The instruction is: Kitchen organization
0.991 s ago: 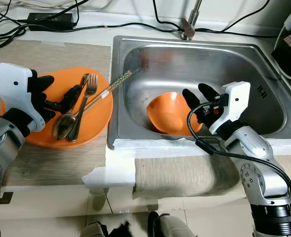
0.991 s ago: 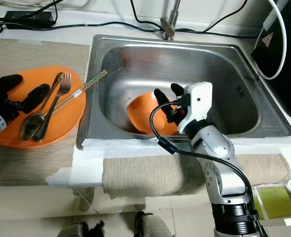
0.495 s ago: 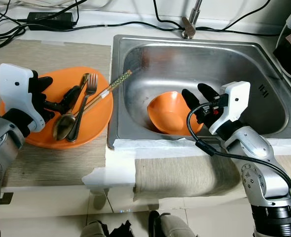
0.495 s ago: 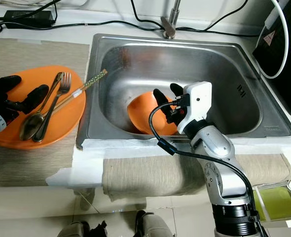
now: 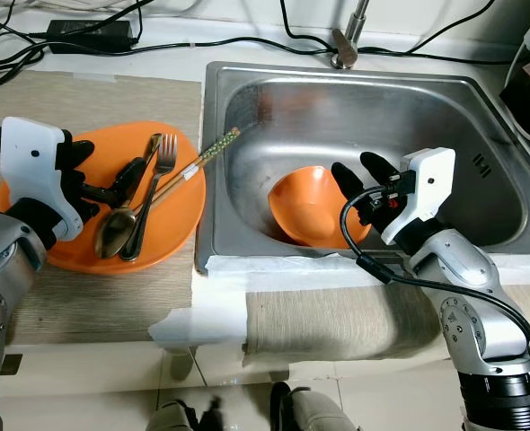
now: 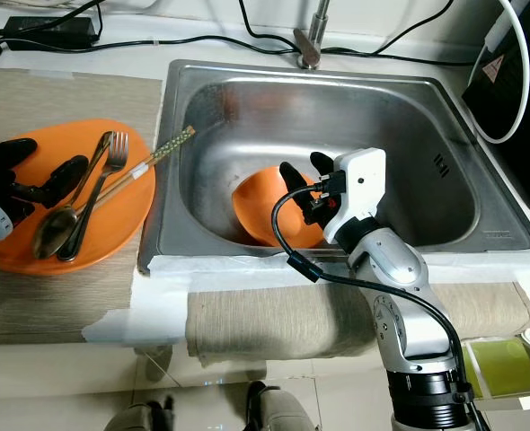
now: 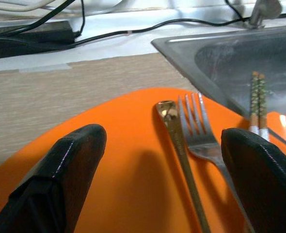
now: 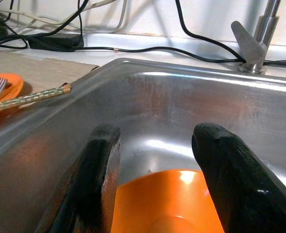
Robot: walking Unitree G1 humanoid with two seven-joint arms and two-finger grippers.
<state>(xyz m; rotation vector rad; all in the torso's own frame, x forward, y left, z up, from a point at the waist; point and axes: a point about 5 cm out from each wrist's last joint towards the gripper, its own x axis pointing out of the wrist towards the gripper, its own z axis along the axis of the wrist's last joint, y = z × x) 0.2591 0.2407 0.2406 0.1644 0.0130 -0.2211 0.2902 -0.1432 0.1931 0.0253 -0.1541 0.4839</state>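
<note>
Hovering: left claw (image 5: 112, 176) open over plate (image 5: 181, 220) — right claw (image 5: 362, 173) open above bowl (image 5: 301, 202).

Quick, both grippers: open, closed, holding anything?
Left gripper: open over the orange plate, holding nothing.
Right gripper: open above the orange bowl in the sink, holding nothing.

My head cameras look steeply down on the sink (image 5: 355, 108) and orange plate (image 5: 171, 229); my wrist cameras face each close up, low.
</note>
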